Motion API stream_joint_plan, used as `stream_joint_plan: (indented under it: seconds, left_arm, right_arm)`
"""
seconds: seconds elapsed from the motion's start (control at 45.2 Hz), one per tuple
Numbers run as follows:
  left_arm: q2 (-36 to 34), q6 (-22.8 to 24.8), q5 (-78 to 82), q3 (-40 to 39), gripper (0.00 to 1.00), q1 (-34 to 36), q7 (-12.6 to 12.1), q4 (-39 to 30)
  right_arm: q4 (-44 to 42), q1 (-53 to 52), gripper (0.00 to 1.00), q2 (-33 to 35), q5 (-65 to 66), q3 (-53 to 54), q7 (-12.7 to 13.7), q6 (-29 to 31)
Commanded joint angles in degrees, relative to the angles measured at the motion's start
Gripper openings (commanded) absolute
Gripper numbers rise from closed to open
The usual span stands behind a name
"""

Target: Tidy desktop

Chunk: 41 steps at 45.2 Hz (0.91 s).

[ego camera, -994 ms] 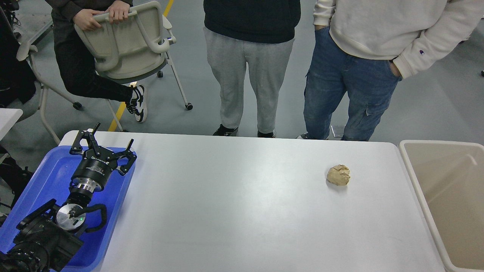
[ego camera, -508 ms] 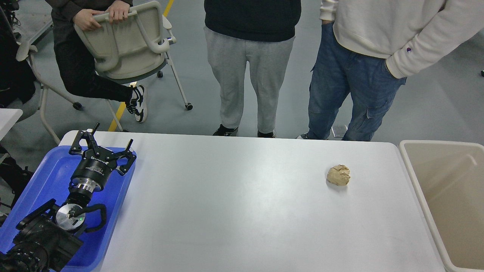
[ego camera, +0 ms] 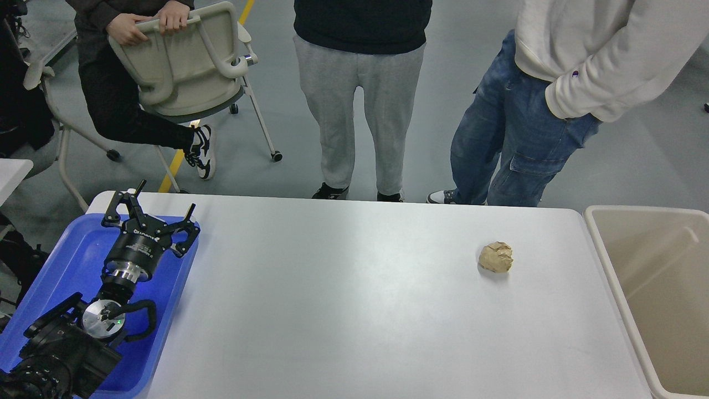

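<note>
The desktop is a wide white-grey tabletop with rounded corners. A crumpled ball of brown paper lies on it at the right, apart from everything else. My left gripper is open and empty. It hangs over the far end of the blue tray at the table's left end, far from the paper ball. My right arm and gripper are out of view.
A beige bin stands against the table's right end. Three people stand beyond the far edge, one holding a beige chair at the back left.
My left arm has not moved. The person in jeans at the back right has shifted to the right and turned.
</note>
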<state>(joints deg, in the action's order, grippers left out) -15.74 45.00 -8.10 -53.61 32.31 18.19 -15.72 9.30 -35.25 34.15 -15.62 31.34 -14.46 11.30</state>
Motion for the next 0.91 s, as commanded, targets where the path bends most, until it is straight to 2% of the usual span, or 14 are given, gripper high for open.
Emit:
stream_joint_plan:
  seconds: [0.0, 0.133, 0.287, 0.376, 0.486, 0.641, 0.884]
  left_arm:
    - [0.0, 0.0, 0.0, 0.0, 1.00, -0.1, 0.0, 0.0]
    - [0.0, 0.0, 0.0, 0.0, 1.00, -0.1, 0.0, 0.0]
    - [0.0, 0.0, 0.0, 0.0, 1.00, 0.0, 0.0, 0.0]
    - [0.0, 0.0, 0.0, 0.0, 1.00, 0.0, 0.0, 0.0]
    - [0.0, 0.0, 0.0, 0.0, 1.00, 0.0, 0.0, 0.0]
    - [0.0, 0.0, 0.0, 0.0, 1.00, 0.0, 0.0, 0.0]
    - [0.0, 0.0, 0.0, 0.0, 1.00, 0.0, 0.0, 0.0]
  right_arm:
    - [18.2, 7.6, 1.00, 1.5, 9.1, 22.1, -0.3, 2.8]
    - [30.0, 14.2, 1.00, -1.2, 21.7, 37.8, -0.4, 2.9]
    - [40.6, 19.7, 1.00, -9.6, 40.7, 51.5, -0.4, 2.9]
    - [41.9, 19.9, 1.00, -14.3, 46.1, 53.7, -0.4, 2.9]
    - [41.9, 19.7, 1.00, -18.9, 46.7, 54.4, -0.4, 2.7]
    - [44.0, 20.0, 1.00, -21.2, 47.0, 55.1, -0.4, 2.9]
    - [44.1, 20.1, 1.00, -21.3, 46.9, 55.8, -0.4, 2.9]
